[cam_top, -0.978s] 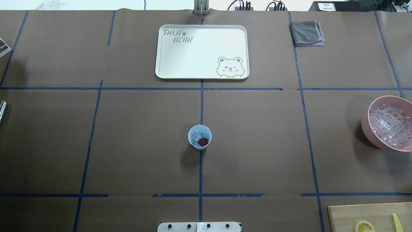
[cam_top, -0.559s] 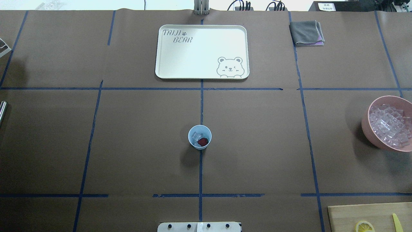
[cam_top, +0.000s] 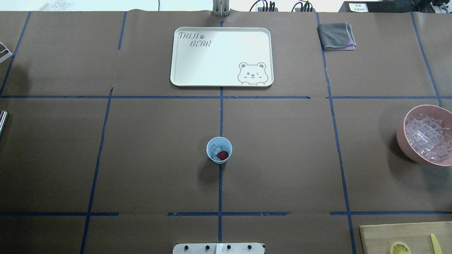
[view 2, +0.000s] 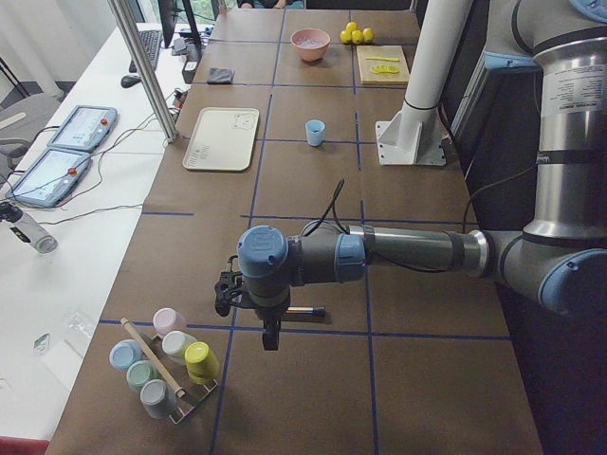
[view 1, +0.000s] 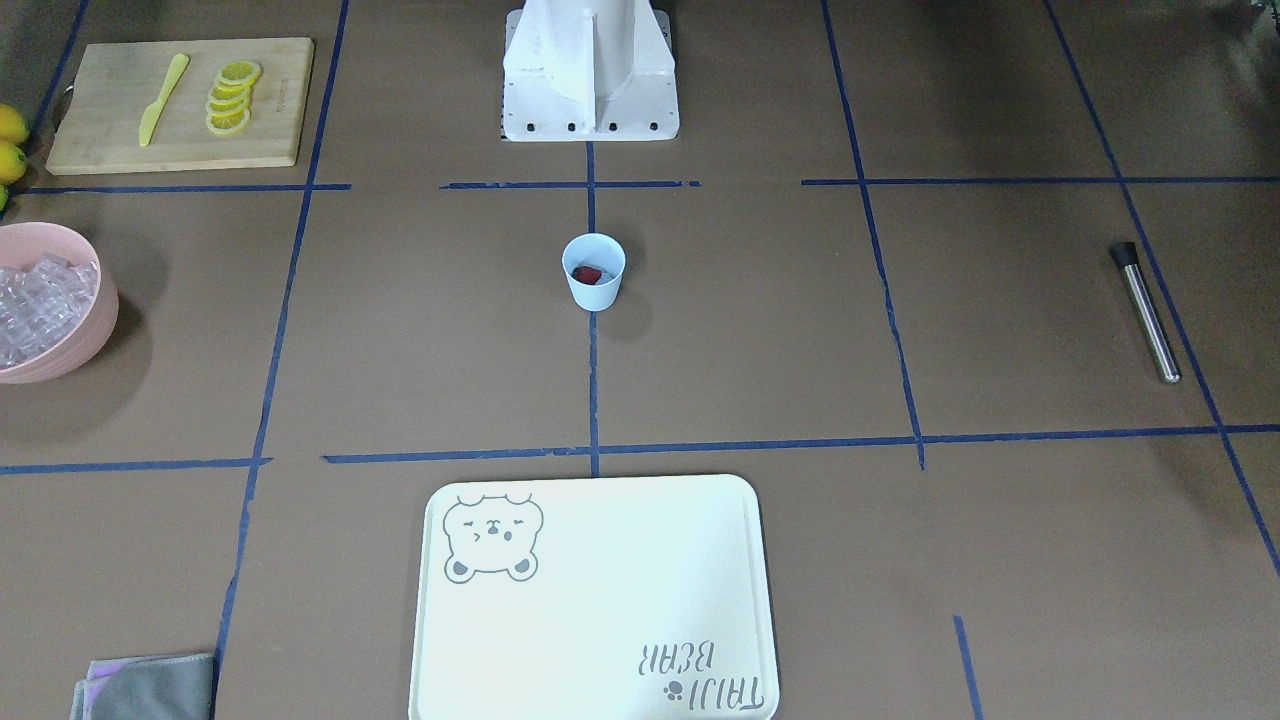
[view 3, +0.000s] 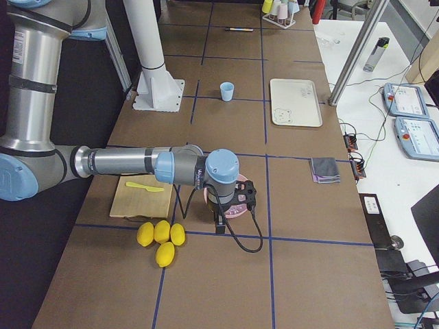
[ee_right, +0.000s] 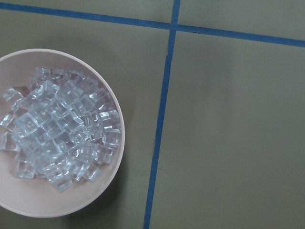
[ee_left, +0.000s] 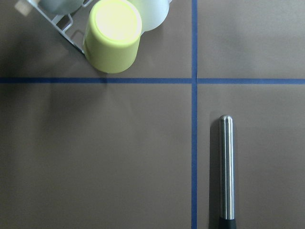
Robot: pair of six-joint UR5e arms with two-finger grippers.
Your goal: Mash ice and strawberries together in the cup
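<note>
The pale blue cup (cam_top: 213, 143) stands upright at the table's middle, also in the front view (view 1: 594, 290). In it lie a red strawberry (cam_top: 222, 155) and clear ice cubes (cam_top: 215, 149). My left gripper (view 2: 270, 336) hangs far to the left, over a steel muddler (ee_left: 227, 167) that lies on the table (view 1: 1147, 312). My right gripper (view 3: 218, 221) hangs far to the right, beside a pink bowl (cam_top: 400, 135) full of ice (ee_right: 62, 133). Both show only in side views, so I cannot tell whether they are open or shut.
A cream bear tray (cam_top: 221, 56) lies beyond the cup. A grey cloth (cam_top: 336, 36) is at the far right. A cutting board (view 1: 270, 105) bears lemon slices and a yellow knife. Whole lemons (view 3: 161, 236) lie beside it. A rack of coloured cups (view 2: 166, 365) stands near my left gripper.
</note>
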